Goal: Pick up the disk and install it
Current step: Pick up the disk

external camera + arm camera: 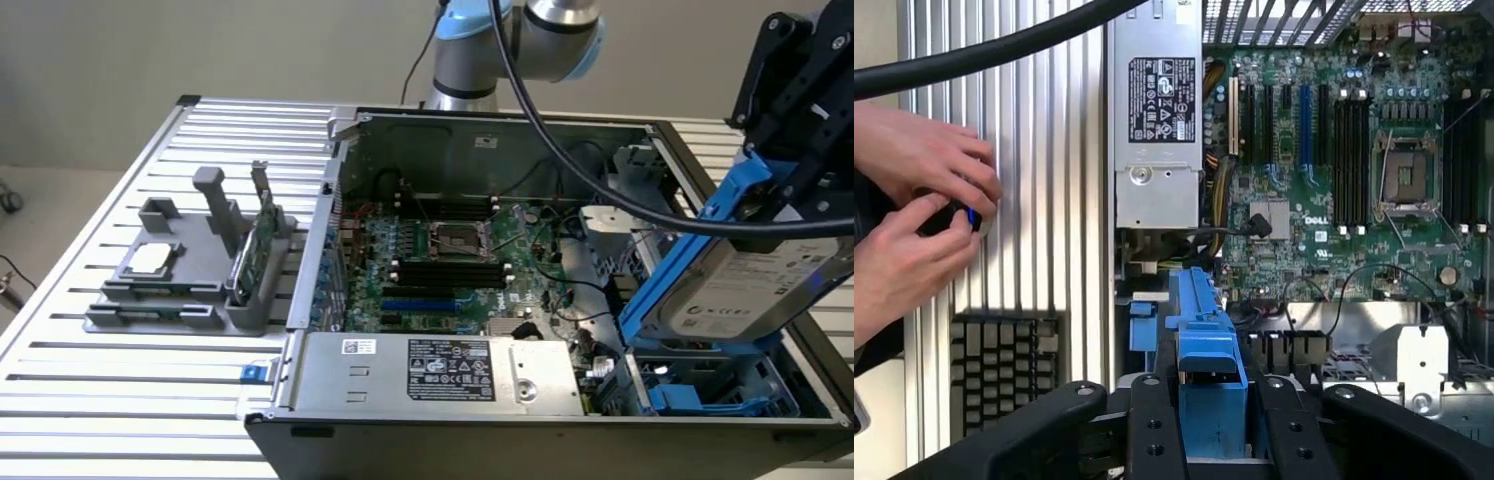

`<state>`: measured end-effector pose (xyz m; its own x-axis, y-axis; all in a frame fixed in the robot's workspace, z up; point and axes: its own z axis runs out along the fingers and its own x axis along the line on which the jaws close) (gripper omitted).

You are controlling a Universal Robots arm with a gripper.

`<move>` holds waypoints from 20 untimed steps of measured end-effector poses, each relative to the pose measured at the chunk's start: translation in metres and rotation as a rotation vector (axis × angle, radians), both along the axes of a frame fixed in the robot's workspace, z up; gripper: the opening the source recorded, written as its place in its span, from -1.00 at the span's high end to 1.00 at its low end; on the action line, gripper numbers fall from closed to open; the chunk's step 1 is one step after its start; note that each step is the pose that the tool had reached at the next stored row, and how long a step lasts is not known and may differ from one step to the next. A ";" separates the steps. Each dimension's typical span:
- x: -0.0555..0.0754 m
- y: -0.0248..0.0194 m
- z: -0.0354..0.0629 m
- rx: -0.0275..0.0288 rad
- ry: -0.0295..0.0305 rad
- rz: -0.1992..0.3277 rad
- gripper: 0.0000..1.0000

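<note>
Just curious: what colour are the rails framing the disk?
Blue rails, best seen in the exterior view.

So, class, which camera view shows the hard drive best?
The exterior view: the hard drive shows its labelled face and blue rails, gripped by the end effector above the open computer case. The wrist view shows its blue rail end-on between the black fingers.

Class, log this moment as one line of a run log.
hand: shut on disk | disk: tilted over open computer case | installed: not yet

Background: plain beige wall [200, 45]; pale floor [47, 215]; ribbed grey metal table [120, 420], slats running crosswise; soft, even light.
</note>
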<state>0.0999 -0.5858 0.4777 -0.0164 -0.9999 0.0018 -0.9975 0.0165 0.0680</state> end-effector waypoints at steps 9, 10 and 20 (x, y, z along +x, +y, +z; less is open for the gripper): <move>0.013 -0.0040 -0.0135 -0.0002 -0.0034 0.000 0.35; 0.013 -0.0041 -0.0149 -0.0003 -0.0048 0.000 0.35; 0.014 -0.0044 -0.0251 -0.0001 -0.0337 0.002 0.35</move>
